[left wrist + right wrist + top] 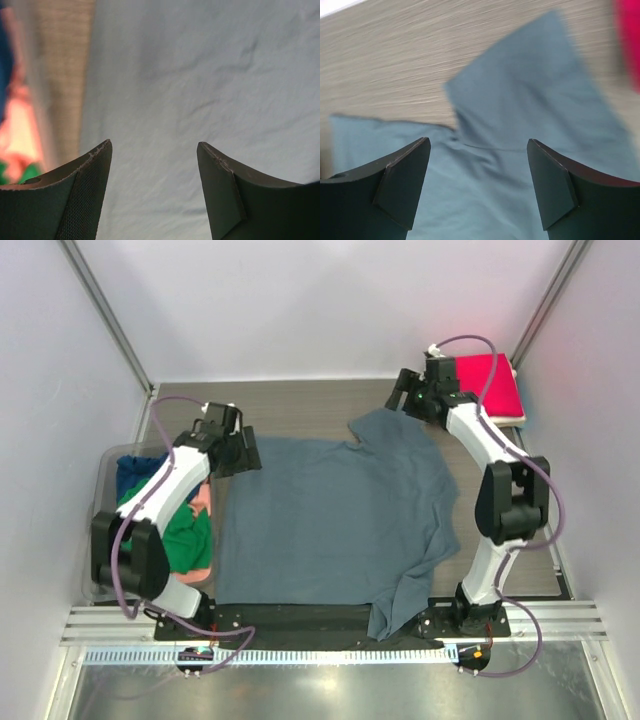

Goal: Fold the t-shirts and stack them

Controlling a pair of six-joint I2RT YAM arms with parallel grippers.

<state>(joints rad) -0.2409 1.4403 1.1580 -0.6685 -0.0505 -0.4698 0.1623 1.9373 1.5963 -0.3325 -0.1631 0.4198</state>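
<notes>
Bright even diffuse light, faint soft shadows, both wrist views blurred, edges smeared

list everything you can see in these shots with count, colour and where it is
slate grey-blue t-shirt: 1, grey-blue, spread over the middle of the table
red t-shirt: 1, red, folded, far right corner
cream t-shirt: 1, cream, only an edge showing under the red one
clear bin: 1, clear, left side of the table
navy t-shirt: 1, navy, far end of the bin
salmon-pink t-shirt: 1, pink, in the bin
green t-shirt: 1, green, near end of the bin
table: 1, grey-brown wood grain
left gripper: 1, black, open over the grey-blue shirt
right gripper: 1, black, open over its far edge
</notes>
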